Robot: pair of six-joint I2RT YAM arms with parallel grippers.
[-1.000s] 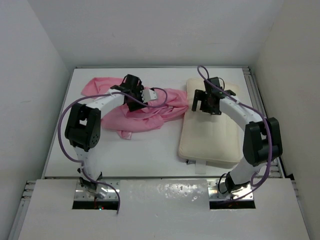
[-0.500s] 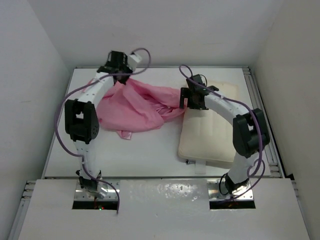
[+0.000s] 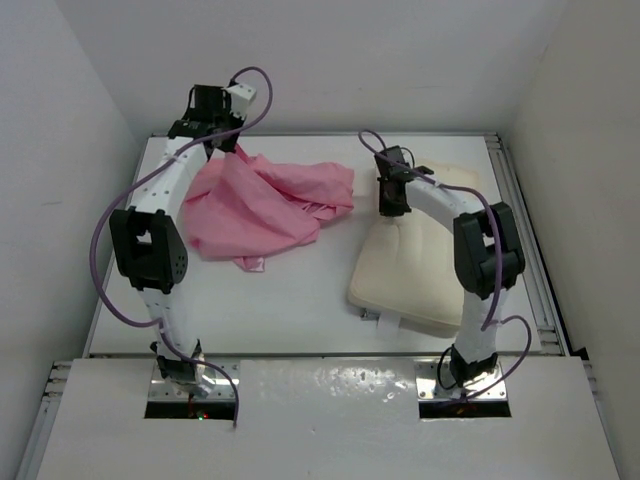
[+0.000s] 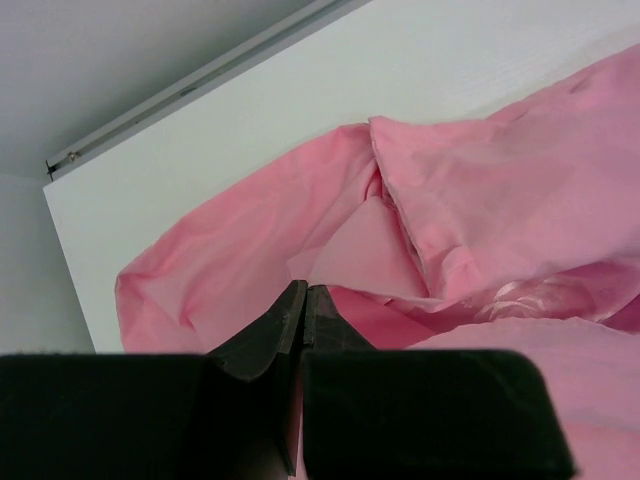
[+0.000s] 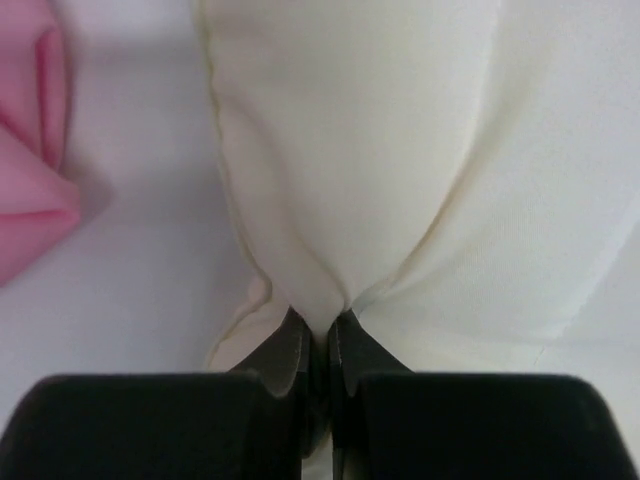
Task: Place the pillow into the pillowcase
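Both arms have shifted in the last second: the left gripper (image 3: 220,140) has swung from mid-table to the far left corner, dragging the pillowcase (image 3: 260,205) with it, and the right gripper (image 3: 393,203) has slid to the pillow's far left edge, skewing the pillow (image 3: 420,270).

From its wrist camera, the left gripper (image 4: 303,291) has its fingers pressed together on a thin fold of the pillowcase (image 4: 480,190). The right gripper (image 5: 320,322) is clamped on a puckered ridge of the pillow (image 5: 350,150).

The pillowcase drapes from the raised gripper onto the left half of the table (image 3: 300,290); the pillow lies on the right, apart from it.

Both pinches look shallow. Slick satin could slip free, and if two layers are caught the mouth will not open.

The wrist views show the pinches most closely; only the overhead view shows the gap between pillow and case. No view reveals the opening.
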